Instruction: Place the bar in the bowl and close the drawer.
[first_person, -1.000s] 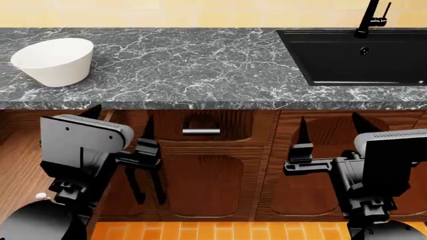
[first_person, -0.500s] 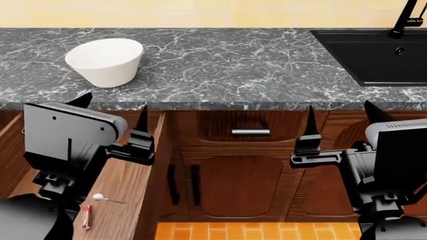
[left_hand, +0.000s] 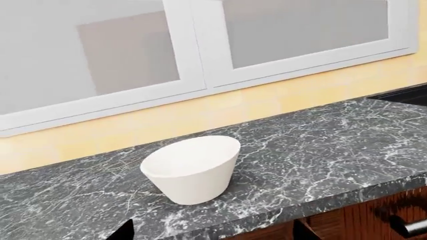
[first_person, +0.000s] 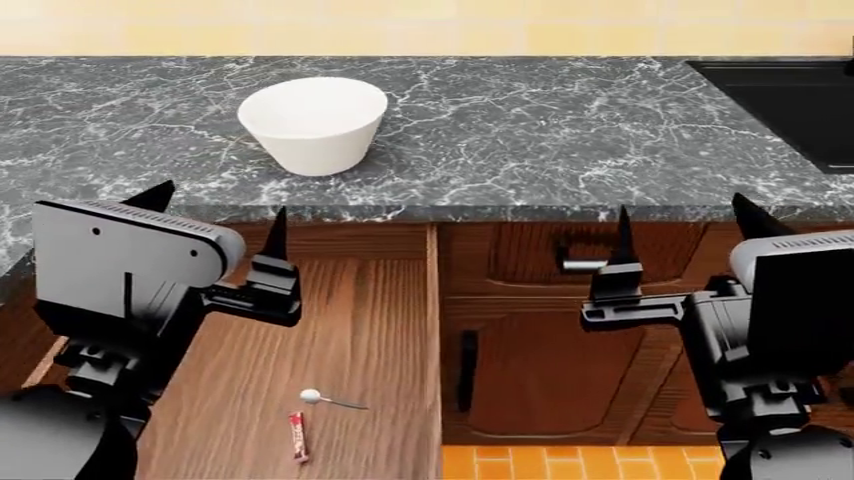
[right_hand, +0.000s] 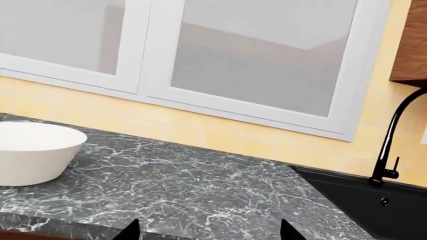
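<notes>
Nothing is grasped yet — the step in hand looks like lining up for the pick. The bar (first_person: 299, 437) lies flat on the floor of the open drawer (first_person: 380, 330), just beside a small white spoon (first_person: 320, 398), well below the bowl (first_person: 315, 122), which stands upright on the marble table (first_person: 561, 130). The next move probably calls for one arm to tip down into the drawer and settle over the bar.

Both arms are held level in front of the cabinets, pointing toward the table. The left gripper (first_person: 216, 225) and the right gripper (first_person: 683, 228) both hold nothing, fingers spread wide — each wrist view shows only two dark tips, well apart.
</notes>
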